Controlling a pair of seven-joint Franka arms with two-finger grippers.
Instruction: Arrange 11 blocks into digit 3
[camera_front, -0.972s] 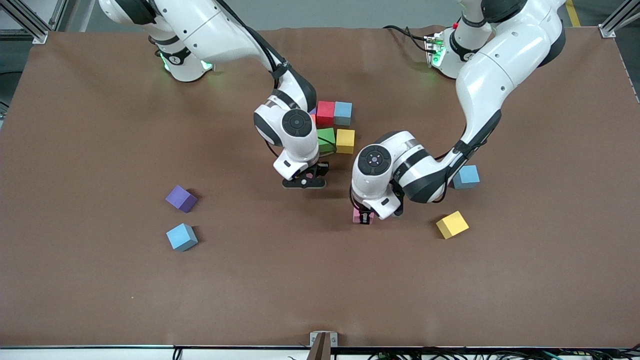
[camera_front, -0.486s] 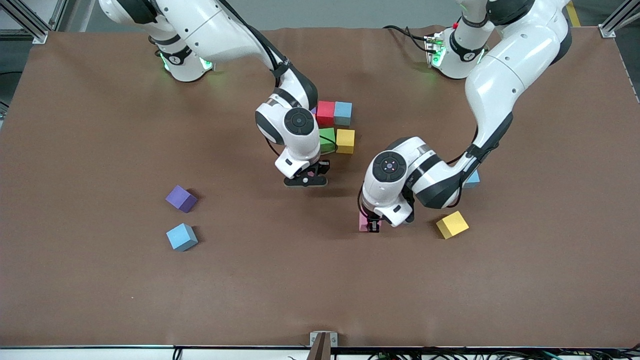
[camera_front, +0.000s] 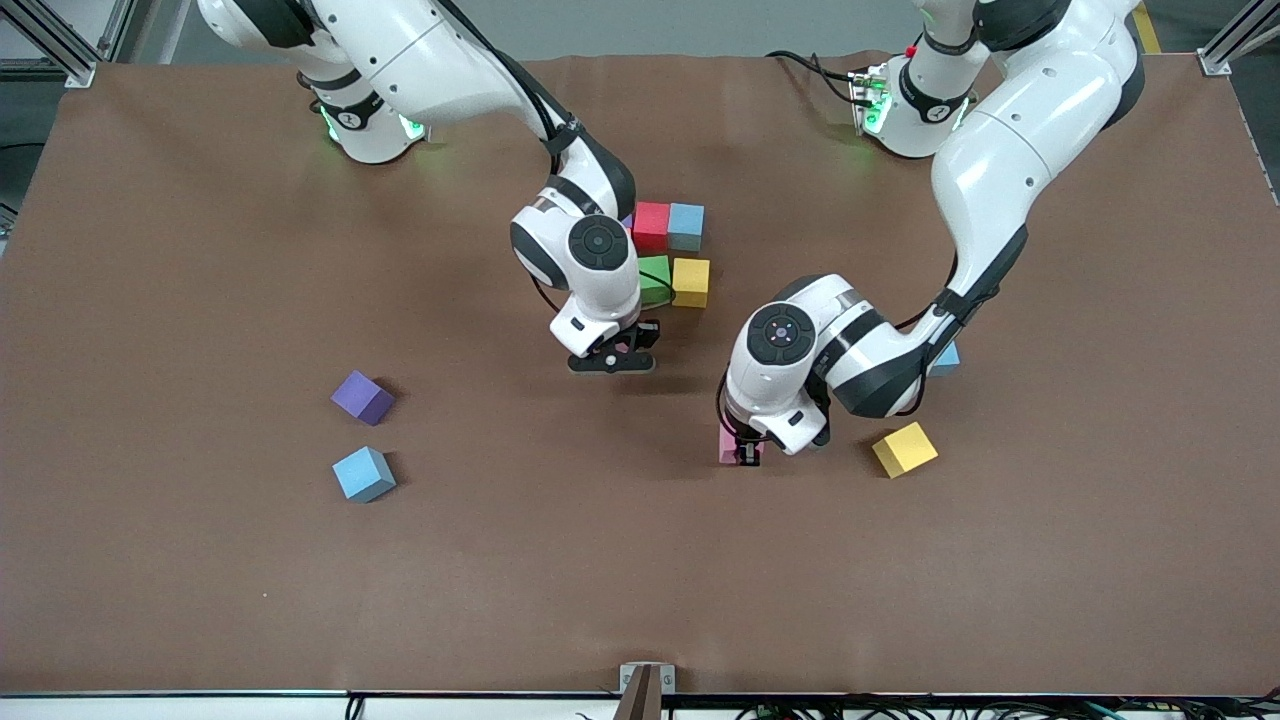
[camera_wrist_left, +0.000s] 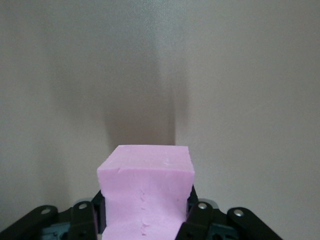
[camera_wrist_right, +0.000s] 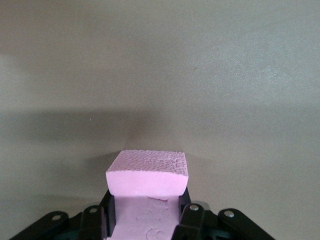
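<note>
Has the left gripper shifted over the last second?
Yes. The left gripper, shut on a pink block, moved toward the loose yellow block and nearer the front camera.

Table (camera_front: 200, 560): plain brown mat. Cluster blocks: red (camera_front: 651, 226), light blue (camera_front: 686, 226), green (camera_front: 654, 279), yellow (camera_front: 691, 282). Loose blocks: purple (camera_front: 361, 397), light blue (camera_front: 363, 474), yellow (camera_front: 904, 449), light blue (camera_front: 945, 357). Two pink blocks (camera_wrist_left: 145, 192) (camera_wrist_right: 147, 187), each between black fingers. Arms (camera_front: 1010, 130) white with black joints.
</note>
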